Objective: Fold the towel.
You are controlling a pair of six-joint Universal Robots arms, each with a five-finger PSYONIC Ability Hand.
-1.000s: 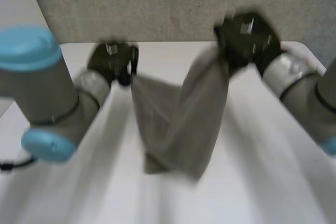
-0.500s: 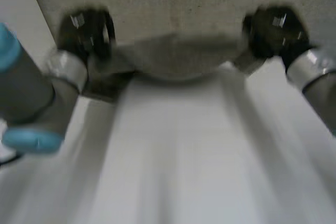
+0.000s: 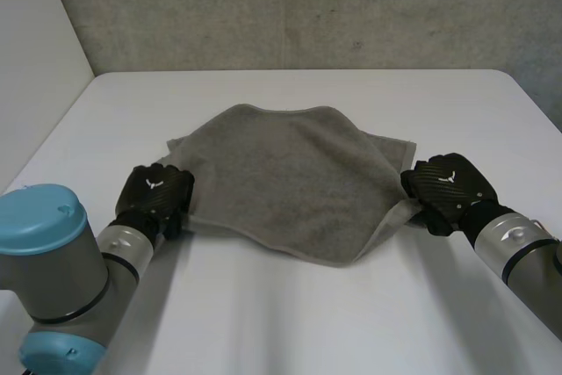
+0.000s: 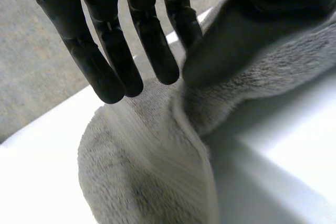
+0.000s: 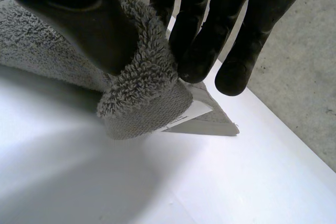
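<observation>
The grey towel (image 3: 290,177) lies spread on the white table (image 3: 290,313), with one layer folded over another. My left hand (image 3: 156,192) rests low at its near left corner. In the left wrist view its thumb (image 4: 220,51) presses a raised fold of the towel (image 4: 147,171) against the nearest of its straight fingers (image 4: 105,61). My right hand (image 3: 450,184) is at the near right corner. There the towel (image 5: 142,93) wraps the thumb, and the curled fingers (image 5: 210,24) pinch it. A white label (image 5: 189,114) shows at that corner.
A grey wall (image 3: 307,6) runs behind the table's far edge. Bare tabletop lies in front of the towel and on both sides of it. The table's left edge (image 3: 53,129) slants toward me.
The towel hung in the air between my raised hands, then swung toward the far side. Now it lies flat on the table, and both hands have come down at its near corners.
</observation>
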